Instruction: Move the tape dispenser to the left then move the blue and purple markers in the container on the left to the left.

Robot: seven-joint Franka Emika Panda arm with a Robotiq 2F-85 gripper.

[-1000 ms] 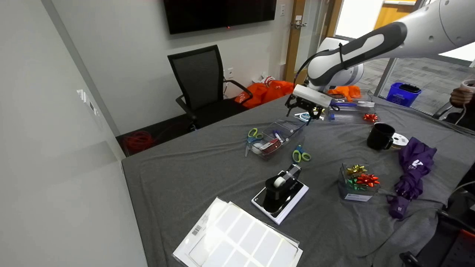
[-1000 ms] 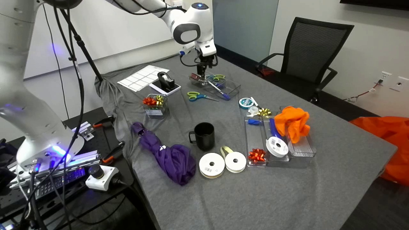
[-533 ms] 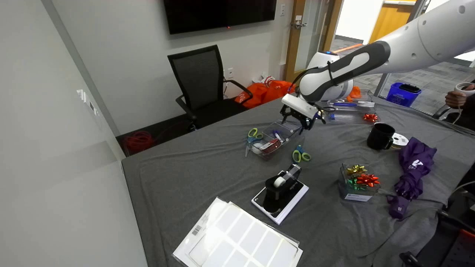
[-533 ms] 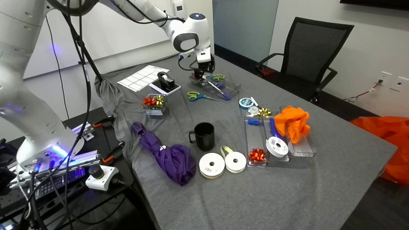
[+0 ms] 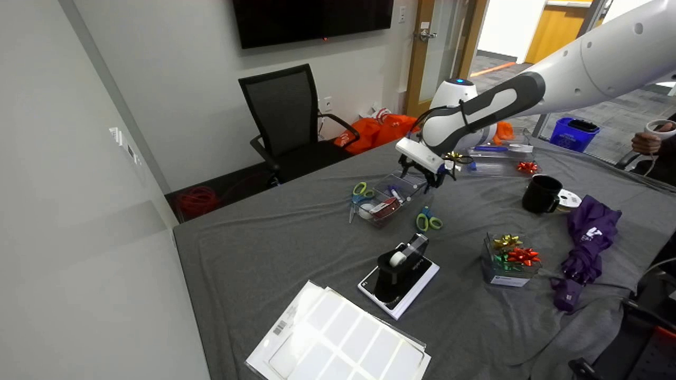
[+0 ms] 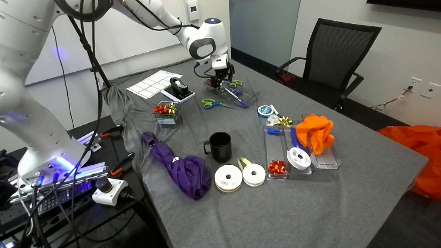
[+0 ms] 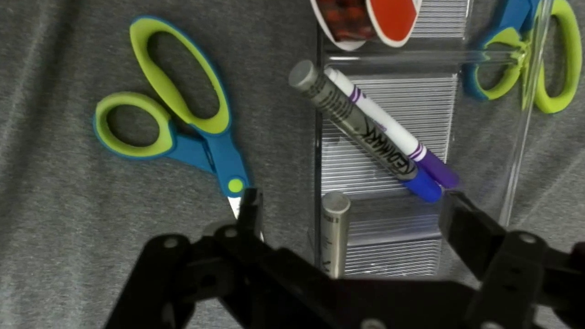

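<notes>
- Firstly, in an exterior view: chunky black tape dispenser (image 6: 179, 89) on a black-topped white slab (image 6: 175, 97); probably weighty, rigid; grip its body.
- Wrist view: blue-and-green scissors (image 7: 224, 153) beside the clear plastic container (image 7: 425, 103).
- Silver marker (image 7: 336, 237), cap hidden: possible obstacle.
- Black gripper (image 7: 353, 196): jaws spread wide, nothing held.
- Grey blue-capped marker (image 7: 365, 132), white purple-capped marker (image 7: 390, 127): in the container; presumably light, slippery, apt to roll; grip mid-barrel.

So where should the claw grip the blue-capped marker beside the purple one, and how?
Probably the grey end of the blue-capped marker, from above, with the open claw turned to close across the barrel. The marker lies diagonally; that end seems to stick out over the side wall of the container, slightly past the purple-capped marker close alongside.
</notes>
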